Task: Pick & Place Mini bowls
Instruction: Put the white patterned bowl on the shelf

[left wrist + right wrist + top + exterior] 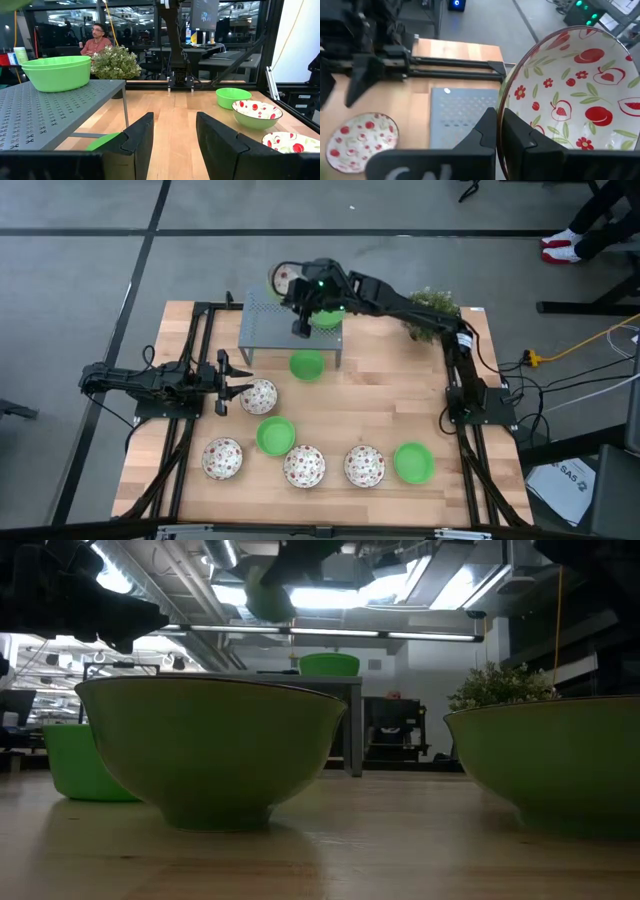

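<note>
Above the grey shelf (290, 320), right gripper (500, 131) pinches a patterned mini bowl's (570, 95) rim; left gripper (172, 132) waits low, jaws spread, empty.

I can read little here. In my high view, a white sheet (573, 481) lying on the floor off the table's right corner carries dark letters that look like "SAS"; nothing else on it is legible to me.

The table (340, 415) is pale wood planks, smooth with a slight sheen. The shelf (45, 117) is matt grey perforated metal. The bowls (570, 100) look glossy and glazed, the fingers (137, 137) matt dark plastic.
</note>
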You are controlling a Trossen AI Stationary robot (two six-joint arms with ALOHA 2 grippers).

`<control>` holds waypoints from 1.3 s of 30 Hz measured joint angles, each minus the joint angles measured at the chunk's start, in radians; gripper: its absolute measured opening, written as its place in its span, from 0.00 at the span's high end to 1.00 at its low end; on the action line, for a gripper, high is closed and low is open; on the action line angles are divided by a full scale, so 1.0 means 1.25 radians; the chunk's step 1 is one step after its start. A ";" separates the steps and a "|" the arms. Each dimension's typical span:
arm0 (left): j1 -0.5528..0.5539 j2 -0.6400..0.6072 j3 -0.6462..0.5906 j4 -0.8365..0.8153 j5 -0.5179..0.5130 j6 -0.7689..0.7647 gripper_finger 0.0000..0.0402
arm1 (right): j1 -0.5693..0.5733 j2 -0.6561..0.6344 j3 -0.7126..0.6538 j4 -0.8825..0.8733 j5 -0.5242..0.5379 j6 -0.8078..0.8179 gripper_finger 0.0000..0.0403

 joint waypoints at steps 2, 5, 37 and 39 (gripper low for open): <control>0.000 0.000 0.000 0.000 0.000 0.000 0.64 | -0.012 0.007 -0.001 0.001 -0.023 -0.024 0.97; 0.000 0.000 0.000 0.000 0.000 0.000 0.64 | -0.023 0.024 -0.001 0.000 -0.054 -0.044 0.97; 0.000 0.000 0.000 0.000 0.000 0.000 0.64 | -0.014 0.163 -0.002 -0.012 -0.051 -0.163 0.83; 0.000 0.000 0.000 0.000 0.000 0.000 0.64 | -0.012 0.163 -0.002 -0.012 -0.040 -0.163 0.82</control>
